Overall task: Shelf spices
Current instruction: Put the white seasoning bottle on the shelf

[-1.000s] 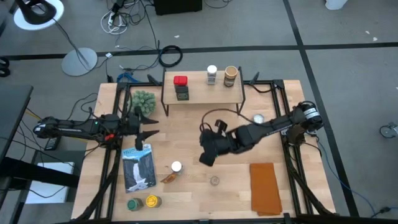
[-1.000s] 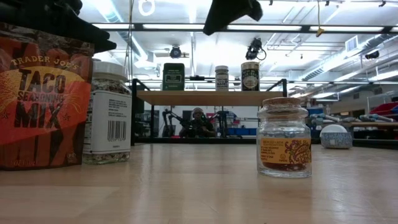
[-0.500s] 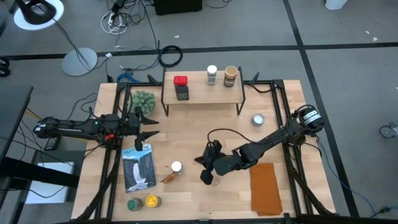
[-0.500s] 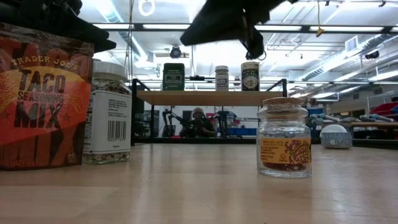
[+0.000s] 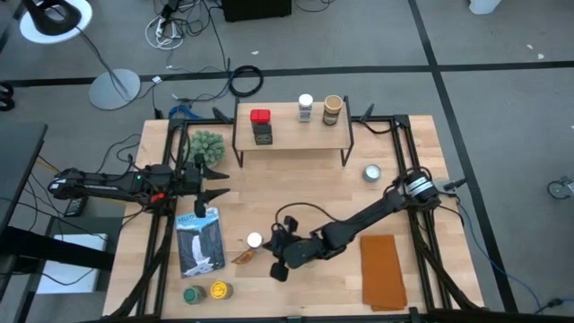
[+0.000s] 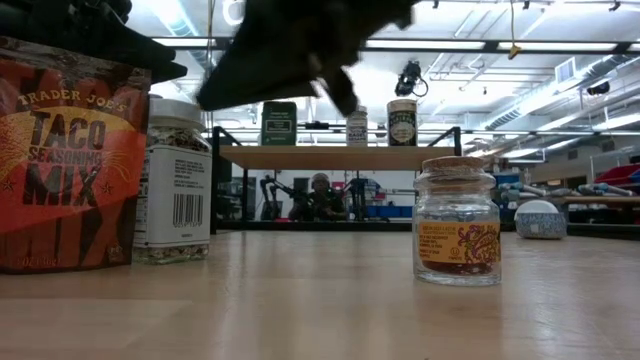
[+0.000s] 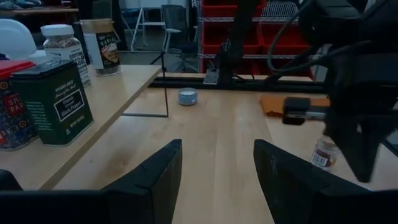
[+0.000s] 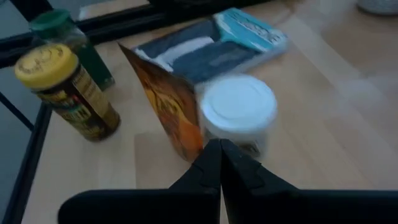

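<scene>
Overhead view of a wooden worktop [image 5: 296, 193] on a grey floor. At twelve o'clock stands a low shelf [image 5: 291, 133] carrying a red-lidded dark tin [image 5: 261, 126], a white-capped jar [image 5: 306, 108] and a brown-lidded jar [image 5: 333, 109]. A fuzzy green plant ball [image 5: 207, 144] sits at ten o'clock, a round silvery tin [image 5: 371, 172] at two o'clock. The left arm reaches in from nine o'clock, its left end effector [image 5: 213, 183] with fingers apart. The right arm stretches from three o'clock toward six; its right end effector [image 5: 277, 266] hangs just beside a white-lidded jar [image 5: 255, 240] and an orange packet [image 5: 243, 257]. A blue packet [image 5: 198, 242], a green-lidded jar [image 5: 192, 294] and a yellow-lidded jar [image 5: 218, 291] lie near seven o'clock. An orange cloth [image 5: 383, 271] lies at five o'clock.
</scene>
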You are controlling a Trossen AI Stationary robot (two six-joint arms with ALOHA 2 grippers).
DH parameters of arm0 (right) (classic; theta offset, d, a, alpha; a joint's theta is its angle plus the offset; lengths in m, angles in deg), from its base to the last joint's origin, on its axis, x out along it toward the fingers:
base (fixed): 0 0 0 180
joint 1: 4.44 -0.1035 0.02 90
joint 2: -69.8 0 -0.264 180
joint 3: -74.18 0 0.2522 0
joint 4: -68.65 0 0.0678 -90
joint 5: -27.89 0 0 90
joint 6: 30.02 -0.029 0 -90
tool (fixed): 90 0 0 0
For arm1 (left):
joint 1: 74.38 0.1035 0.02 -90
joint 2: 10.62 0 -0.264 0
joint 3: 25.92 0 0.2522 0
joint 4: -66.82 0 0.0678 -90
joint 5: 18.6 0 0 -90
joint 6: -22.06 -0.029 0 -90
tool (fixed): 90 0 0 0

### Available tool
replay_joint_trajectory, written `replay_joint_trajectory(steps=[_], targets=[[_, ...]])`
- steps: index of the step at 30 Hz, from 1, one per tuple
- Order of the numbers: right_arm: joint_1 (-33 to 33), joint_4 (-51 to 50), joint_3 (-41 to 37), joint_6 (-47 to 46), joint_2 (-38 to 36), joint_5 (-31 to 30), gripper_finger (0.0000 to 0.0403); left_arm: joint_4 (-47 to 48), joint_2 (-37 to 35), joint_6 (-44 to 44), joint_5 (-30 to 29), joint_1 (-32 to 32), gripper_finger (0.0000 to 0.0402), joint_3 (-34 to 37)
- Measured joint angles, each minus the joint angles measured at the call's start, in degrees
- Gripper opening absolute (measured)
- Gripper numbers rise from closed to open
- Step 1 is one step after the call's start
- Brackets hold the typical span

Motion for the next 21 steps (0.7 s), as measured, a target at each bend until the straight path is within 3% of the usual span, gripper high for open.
replay_joint_trajectory(steps=[9, 18, 21], targets=[[2.03, 0.08, 6.38, -0.31, 7.61, 6.03, 0.0000, -0.49, 0.00, 0.00, -0.01, 0.00, 0.0204, -0.02], [2.96, -8.60, 6.47, -1.57, 7.24, -10.50, 0.0000, -0.90, 0.02, 0.00, -0.02, 0.00, 0.0204, -0.02], [3.39, -8.52, 6.53, -1.57, 7.12, -9.83, 0.0000, -0.90, 0.02, 0.01, -0.02, 0.00, 0.0204, -0.02]])
